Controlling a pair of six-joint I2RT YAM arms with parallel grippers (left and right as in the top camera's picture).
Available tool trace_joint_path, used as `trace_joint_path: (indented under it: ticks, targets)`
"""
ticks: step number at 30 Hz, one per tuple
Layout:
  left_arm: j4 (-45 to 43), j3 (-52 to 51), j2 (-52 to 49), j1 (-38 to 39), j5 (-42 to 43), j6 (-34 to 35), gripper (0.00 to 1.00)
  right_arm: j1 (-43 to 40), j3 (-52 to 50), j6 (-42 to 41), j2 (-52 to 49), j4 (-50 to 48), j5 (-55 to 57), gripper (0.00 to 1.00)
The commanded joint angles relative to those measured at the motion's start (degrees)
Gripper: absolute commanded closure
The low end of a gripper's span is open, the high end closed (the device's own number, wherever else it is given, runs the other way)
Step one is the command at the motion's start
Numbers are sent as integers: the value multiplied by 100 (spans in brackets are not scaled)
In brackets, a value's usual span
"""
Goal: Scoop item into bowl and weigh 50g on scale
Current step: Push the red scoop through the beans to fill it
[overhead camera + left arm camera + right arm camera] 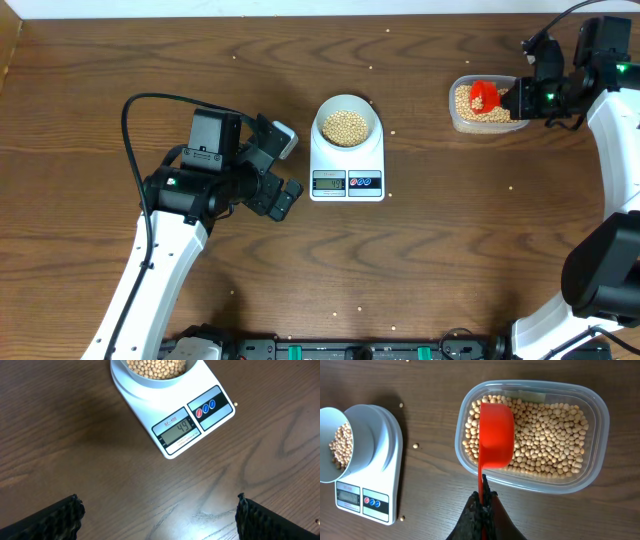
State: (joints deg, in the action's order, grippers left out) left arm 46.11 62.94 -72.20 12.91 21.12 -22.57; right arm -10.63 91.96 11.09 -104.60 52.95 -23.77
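The pale bowl [346,122] stands on the white scale [347,172] and holds tan beans [345,128]. In the left wrist view the scale [172,412] has an LCD reading that looks like 49, with the bowl [156,375] at the top edge. My left gripper [159,512] is open and empty over bare table left of the scale. My right gripper [484,505] is shut on the handle of a red scoop [495,435], whose cup is over the beans [545,440] in the clear tub [483,103].
Single loose beans lie scattered on the wooden table, one by the scale's right corner [235,405] and some near the scale in the right wrist view [415,446]. The table's front edge carries a rail [340,350].
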Motion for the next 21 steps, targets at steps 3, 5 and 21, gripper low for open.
trace_joint_path:
  ticks: [3,5,21]
  targets:
    - [9,114,42,17,72,-74,1,-2,55,24,140,-2,-15,99]
    - [9,114,42,17,72,-74,1,-4,55,28,140,4,-37,99]
    - [9,114,42,17,72,-74,1,-31,55,138,140,-22,-240,99]
